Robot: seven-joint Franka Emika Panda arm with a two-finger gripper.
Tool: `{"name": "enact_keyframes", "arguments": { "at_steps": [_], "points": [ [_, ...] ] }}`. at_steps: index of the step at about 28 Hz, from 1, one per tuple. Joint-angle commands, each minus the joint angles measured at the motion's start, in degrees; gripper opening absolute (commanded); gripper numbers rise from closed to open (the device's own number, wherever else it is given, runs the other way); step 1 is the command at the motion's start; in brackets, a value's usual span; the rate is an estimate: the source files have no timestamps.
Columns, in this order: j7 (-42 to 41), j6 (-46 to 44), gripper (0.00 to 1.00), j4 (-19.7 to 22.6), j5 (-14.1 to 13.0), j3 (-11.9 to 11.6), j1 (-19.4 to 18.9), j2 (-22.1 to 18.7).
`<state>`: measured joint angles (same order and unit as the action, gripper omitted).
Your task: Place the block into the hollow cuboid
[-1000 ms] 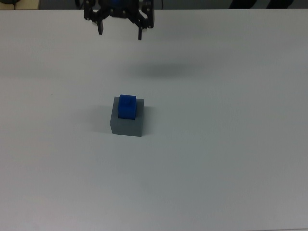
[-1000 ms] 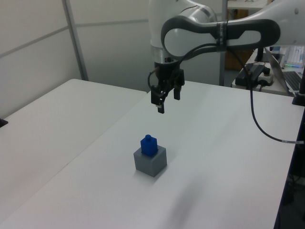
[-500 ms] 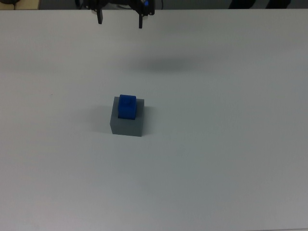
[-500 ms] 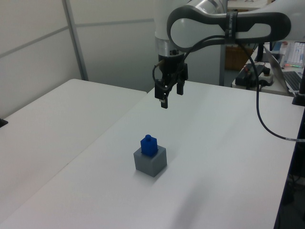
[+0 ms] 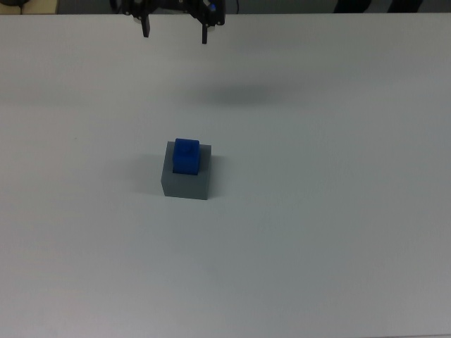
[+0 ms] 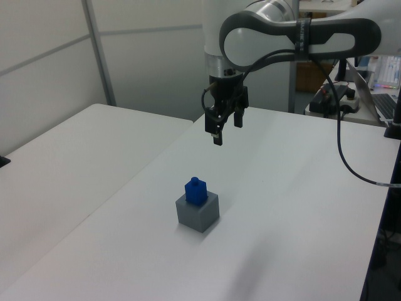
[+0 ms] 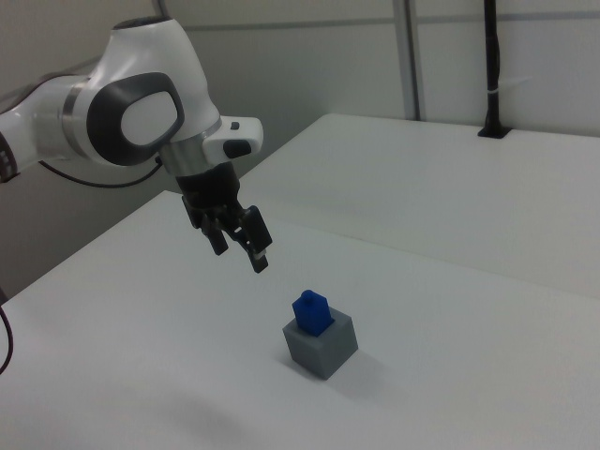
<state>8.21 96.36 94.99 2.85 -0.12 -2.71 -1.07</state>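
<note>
The block (image 6: 195, 190) sits in the hollow cuboid (image 6: 198, 212); the task looks done, with the empty gripper (image 6: 224, 124) spread wide above it.

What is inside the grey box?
The blue block stands in the recess of the grey box, its upper part sticking out above the rim. Its lower part and the recess floor are hidden by the walls.

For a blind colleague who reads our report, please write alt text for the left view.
A small blue block stands in the recess of a grey hollow cuboid on a white table, its upper part sticking out above the rim. The robot's open gripper hangs in the air above and behind the two, holding nothing.
</note>
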Motion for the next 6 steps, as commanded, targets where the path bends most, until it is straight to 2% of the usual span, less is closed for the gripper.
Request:
{"name": "enact_keyframes", "arguments": {
  "at_steps": [1, 6],
  "points": [
    [-1.44, -0.03, 1.00, 0.72, -1.10, -0.50, -0.10, -0.34],
    [-1.35, 0.06, 1.00, 0.55, -1.10, -0.50, -0.02, 0.01]
  ]
}}
